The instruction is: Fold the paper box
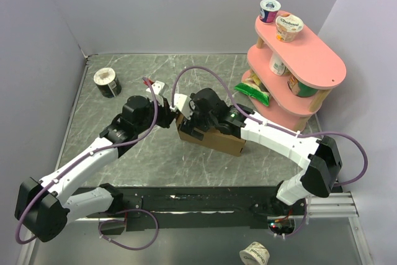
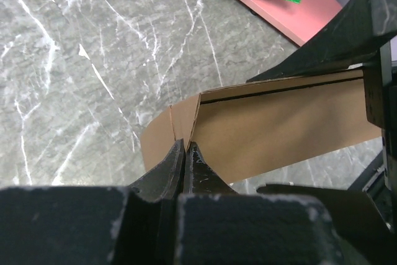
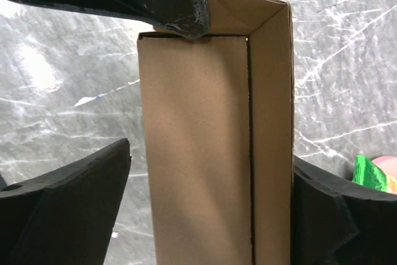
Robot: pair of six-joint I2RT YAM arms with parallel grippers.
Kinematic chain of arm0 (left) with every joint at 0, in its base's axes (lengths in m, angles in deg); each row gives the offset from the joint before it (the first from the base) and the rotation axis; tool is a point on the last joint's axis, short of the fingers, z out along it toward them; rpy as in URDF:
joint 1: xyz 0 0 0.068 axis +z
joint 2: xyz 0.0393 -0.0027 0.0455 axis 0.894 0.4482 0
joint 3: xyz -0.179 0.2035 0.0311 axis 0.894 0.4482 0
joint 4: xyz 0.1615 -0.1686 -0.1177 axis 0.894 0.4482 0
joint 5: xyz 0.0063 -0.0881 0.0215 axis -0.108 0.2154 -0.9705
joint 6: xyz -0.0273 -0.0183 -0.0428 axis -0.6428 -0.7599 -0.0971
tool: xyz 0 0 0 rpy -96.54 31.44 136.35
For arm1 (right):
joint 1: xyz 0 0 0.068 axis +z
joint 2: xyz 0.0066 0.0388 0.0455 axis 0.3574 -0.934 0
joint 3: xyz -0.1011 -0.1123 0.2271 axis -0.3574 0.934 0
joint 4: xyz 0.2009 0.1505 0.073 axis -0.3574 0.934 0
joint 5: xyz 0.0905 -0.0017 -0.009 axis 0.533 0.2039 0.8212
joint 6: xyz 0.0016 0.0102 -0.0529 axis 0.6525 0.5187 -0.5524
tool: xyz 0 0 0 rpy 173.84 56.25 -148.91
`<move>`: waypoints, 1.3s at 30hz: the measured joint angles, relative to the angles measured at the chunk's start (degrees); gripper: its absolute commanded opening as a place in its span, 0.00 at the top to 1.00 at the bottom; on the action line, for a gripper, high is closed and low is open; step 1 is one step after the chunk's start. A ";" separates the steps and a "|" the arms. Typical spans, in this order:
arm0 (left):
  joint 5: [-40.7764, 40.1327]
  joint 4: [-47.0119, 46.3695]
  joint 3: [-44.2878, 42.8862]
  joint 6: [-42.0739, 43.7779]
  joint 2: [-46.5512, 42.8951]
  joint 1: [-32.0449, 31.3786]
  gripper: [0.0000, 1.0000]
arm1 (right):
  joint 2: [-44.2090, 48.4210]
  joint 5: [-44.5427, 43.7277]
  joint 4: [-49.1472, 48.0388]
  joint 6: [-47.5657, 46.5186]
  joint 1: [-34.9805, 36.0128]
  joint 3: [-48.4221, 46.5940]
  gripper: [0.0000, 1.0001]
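The paper box [image 1: 214,139] is a shallow brown cardboard box held up above mid-table. My left gripper [image 1: 172,116] is at its left end. In the left wrist view the gripper [image 2: 185,144] is shut on a thin end flap of the box [image 2: 279,128]. My right gripper [image 1: 193,120] reaches over the box from the right. In the right wrist view it [image 3: 211,159] is open and straddles the box [image 3: 198,153]. The right finger [image 3: 335,215] touches the box's side wall. The left finger [image 3: 68,197] stands apart from it. The left gripper's fingers [image 3: 180,4] show at the box's far end.
A pink tiered shelf [image 1: 310,60] stands at the back right with yoghurt cups [image 1: 289,27] on and under it. A green bag [image 1: 253,91] lies at its foot. A dark cup [image 1: 107,82] sits at the back left. Another cup [image 1: 255,254] lies below the table's front edge.
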 measured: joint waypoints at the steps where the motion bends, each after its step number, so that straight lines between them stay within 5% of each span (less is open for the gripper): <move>1: -0.63 -0.02 0.00 0.22 0.00 -0.31 0.99 | 0.20 0.20 -0.11 0.33 -0.04 0.11 0.04; 10: -3.98 -1.07 -0.04 1.86 0.70 -3.30 0.99 | 9.27 3.56 -0.83 5.68 -2.54 5.33 0.02; 17: -5.40 -2.01 -0.81 3.41 2.16 -3.85 0.99 | 21.70 3.96 4.15 12.90 -12.37 5.11 0.03; 32: -7.08 -0.85 -3.30 4.37 4.59 -4.31 0.99 | 27.78 3.54 37.42 30.62 -19.93 -4.35 0.17; 39: -7.52 -0.42 -3.61 4.48 4.72 -4.31 0.99 | 29.16 2.64 40.74 33.81 -22.16 0.48 0.26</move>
